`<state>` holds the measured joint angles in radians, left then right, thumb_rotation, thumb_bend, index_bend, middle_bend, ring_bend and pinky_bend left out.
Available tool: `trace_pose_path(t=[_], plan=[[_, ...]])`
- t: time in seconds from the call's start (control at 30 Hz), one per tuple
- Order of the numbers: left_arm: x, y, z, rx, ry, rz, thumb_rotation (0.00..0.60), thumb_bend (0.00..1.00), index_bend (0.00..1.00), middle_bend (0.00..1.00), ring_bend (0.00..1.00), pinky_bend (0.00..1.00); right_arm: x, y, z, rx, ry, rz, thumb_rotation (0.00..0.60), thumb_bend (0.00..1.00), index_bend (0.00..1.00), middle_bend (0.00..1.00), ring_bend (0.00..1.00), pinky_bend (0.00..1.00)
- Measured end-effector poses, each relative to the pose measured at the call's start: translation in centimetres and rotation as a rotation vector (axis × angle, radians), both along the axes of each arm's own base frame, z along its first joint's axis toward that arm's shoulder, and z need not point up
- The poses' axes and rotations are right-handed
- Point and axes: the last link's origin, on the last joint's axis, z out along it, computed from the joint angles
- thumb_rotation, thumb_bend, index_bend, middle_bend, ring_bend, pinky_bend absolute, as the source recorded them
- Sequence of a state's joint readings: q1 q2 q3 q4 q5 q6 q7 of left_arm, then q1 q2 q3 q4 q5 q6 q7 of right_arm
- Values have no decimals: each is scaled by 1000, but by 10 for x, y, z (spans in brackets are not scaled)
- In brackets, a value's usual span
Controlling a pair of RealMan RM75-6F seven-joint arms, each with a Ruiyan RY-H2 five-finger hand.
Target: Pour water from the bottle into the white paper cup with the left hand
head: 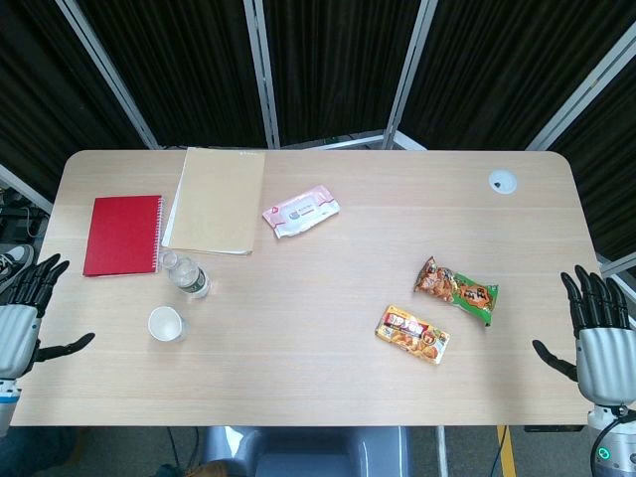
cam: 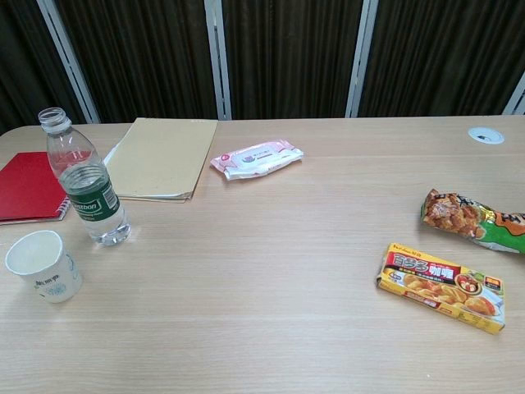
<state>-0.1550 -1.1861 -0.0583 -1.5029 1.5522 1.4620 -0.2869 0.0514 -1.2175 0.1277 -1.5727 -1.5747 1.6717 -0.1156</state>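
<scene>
A clear plastic water bottle [head: 186, 275] [cam: 85, 180] with a green label stands upright and uncapped on the left part of the table. Just in front of it stands the white paper cup [head: 166, 324] [cam: 44, 265], upright and apart from the bottle. My left hand [head: 27, 318] hangs open at the table's left edge, well left of the cup, holding nothing. My right hand [head: 596, 333] is open at the right edge, far from both. Neither hand shows in the chest view.
Behind the bottle lie a red spiral notebook [head: 123, 234] and a tan folder [head: 216, 199]. A pink wipes pack [head: 300, 210] lies mid-table. A snack bag [head: 456, 289] and a yellow curry box [head: 412, 333] lie on the right. A grommet [head: 502, 181] sits far right.
</scene>
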Motion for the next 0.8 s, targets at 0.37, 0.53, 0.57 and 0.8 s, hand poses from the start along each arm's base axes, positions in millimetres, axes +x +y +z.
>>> trace_pose_path(t=[0.37, 0.53, 0.57, 0.8], plan=[[15, 48, -50, -117, -283, 81, 600, 0, 0, 0, 0, 0, -2, -13, -5, 29, -34, -16, 600, 0, 0, 0, 0, 0], [17, 68, -67, -139, -334, 111, 600, 0, 0, 0, 0, 0, -8, -17, -4, 43, -63, -39, 600, 0, 0, 0, 0, 0], [17, 71, -71, -148, -342, 115, 600, 0, 0, 0, 0, 0, -8, -18, -4, 43, -64, -41, 600, 0, 0, 0, 0, 0], [21, 100, -107, -248, -370, 112, 600, 0, 0, 0, 0, 0, -17, -24, 1, 15, -61, -84, 600, 0, 0, 0, 0, 0]])
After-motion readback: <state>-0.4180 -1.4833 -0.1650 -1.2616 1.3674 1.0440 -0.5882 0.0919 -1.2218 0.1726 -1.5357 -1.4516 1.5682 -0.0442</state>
